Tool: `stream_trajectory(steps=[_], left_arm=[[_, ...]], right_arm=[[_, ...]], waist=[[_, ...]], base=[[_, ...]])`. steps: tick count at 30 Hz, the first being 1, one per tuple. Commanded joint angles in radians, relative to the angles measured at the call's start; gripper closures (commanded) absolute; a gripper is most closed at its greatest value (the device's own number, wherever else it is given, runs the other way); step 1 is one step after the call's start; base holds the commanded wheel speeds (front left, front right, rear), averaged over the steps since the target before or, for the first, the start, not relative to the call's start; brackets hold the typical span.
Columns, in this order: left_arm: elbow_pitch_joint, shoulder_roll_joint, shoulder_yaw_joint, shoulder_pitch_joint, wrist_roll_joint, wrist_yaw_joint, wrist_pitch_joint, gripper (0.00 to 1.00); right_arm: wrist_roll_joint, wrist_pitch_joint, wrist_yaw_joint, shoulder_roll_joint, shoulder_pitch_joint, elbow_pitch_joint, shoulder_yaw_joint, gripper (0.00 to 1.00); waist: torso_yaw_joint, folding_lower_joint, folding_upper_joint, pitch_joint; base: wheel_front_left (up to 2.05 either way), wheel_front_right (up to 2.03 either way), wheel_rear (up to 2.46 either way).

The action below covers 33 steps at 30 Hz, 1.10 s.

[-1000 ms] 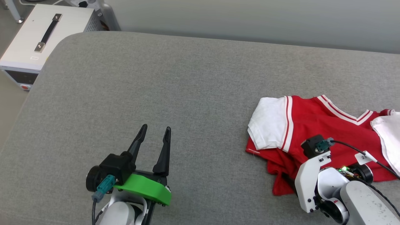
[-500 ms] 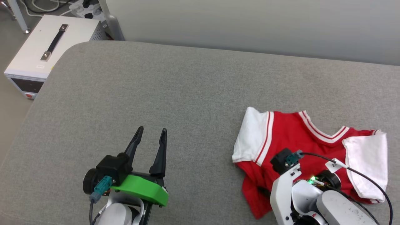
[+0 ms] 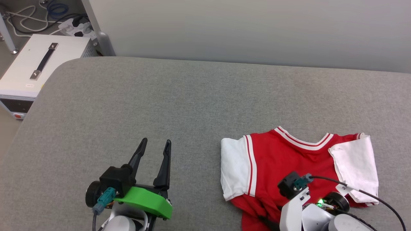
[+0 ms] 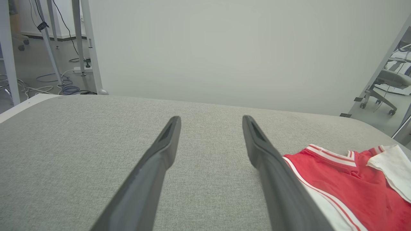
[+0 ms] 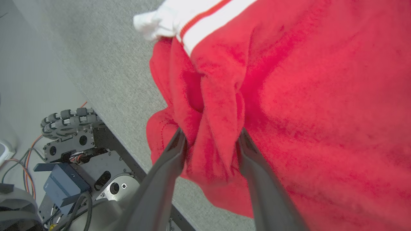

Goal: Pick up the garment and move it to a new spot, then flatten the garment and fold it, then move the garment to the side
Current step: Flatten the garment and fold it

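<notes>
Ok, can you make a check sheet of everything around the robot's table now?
Surface: grey padded table, cloth-covered.
Job's things: the garment, red with white sleeves, lies crumpled at the table's near edge, on the robot's right.
Clutter: nothing seen.
Grippers: left gripper open above bare table; right gripper has a red fold between its fingers, grip unclear.
Cables: black cable over the right wrist; loose cables on the floor.
Surroundings: white box with black handle, pale wall, office chair.

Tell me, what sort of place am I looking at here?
Most likely a robotics lab or workshop, not a home: a white equipment case with a carry handle sits beside the padded grey table, loose cables and a power strip lie behind it, and a wheeled office chair stands nearby.
</notes>
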Motion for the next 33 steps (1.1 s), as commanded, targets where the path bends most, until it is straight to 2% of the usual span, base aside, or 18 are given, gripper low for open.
stream_trajectory(steps=[1,7,13,16,19,24,28,33], left_arm=[[0.004,-0.005,0.001,0.013,0.000,-0.003,-0.006,0.00],[0.002,-0.004,0.004,0.018,0.001,-0.003,-0.006,0.00],[-0.005,-0.004,0.002,0.022,-0.010,-0.003,-0.006,0.00],[-0.006,-0.004,-0.005,0.021,-0.014,-0.003,-0.006,0.00],[-0.004,-0.004,-0.011,0.019,-0.023,-0.003,-0.006,0.00],[0.008,-0.005,-0.016,0.012,-0.030,-0.003,-0.006,0.00],[0.026,-0.005,-0.021,0.002,-0.043,-0.003,-0.006,0.00],[0.108,0.019,-0.089,-0.040,-0.066,-0.003,-0.003,0.00]], right_arm=[[0.010,-0.027,0.007,0.008,0.002,-0.008,-0.017,0.00],[0.024,-0.151,0.007,0.005,-0.005,-0.048,-0.134,0.00],[-0.019,-0.350,0.007,0.019,0.018,-0.075,-0.321,0.00],[-0.085,-0.479,0.007,0.044,0.050,-0.073,-0.427,0.00],[-0.132,-0.600,0.007,0.102,0.092,-0.074,-0.533,0.00],[-0.240,-0.738,0.007,0.166,0.135,-0.094,-0.634,0.00],[-0.299,-0.784,0.007,0.208,0.150,-0.109,-0.665,0.00],[-0.326,-0.799,0.007,0.247,0.145,-0.125,-0.701,0.00]], waist=[[-0.012,0.0000,0.0000,-0.005],[-0.046,0.0000,0.0000,-0.026],[-0.080,0.0000,0.0000,-0.037],[-0.092,0.0000,0.0000,-0.035],[-0.101,0.0000,0.0000,-0.027],[-0.118,0.0000,0.0000,-0.005],[-0.136,0.0000,0.0000,0.015],[-0.157,0.0000,0.0000,0.050]], base=[[0.00,0.00,0.00],[0.00,0.00,0.00],[0.00,0.00,0.00],[0.00,0.00,0.00],[0.00,0.00,0.00],[0.00,0.00,0.00],[0.00,0.00,0.00],[0.00,0.00,0.00]])
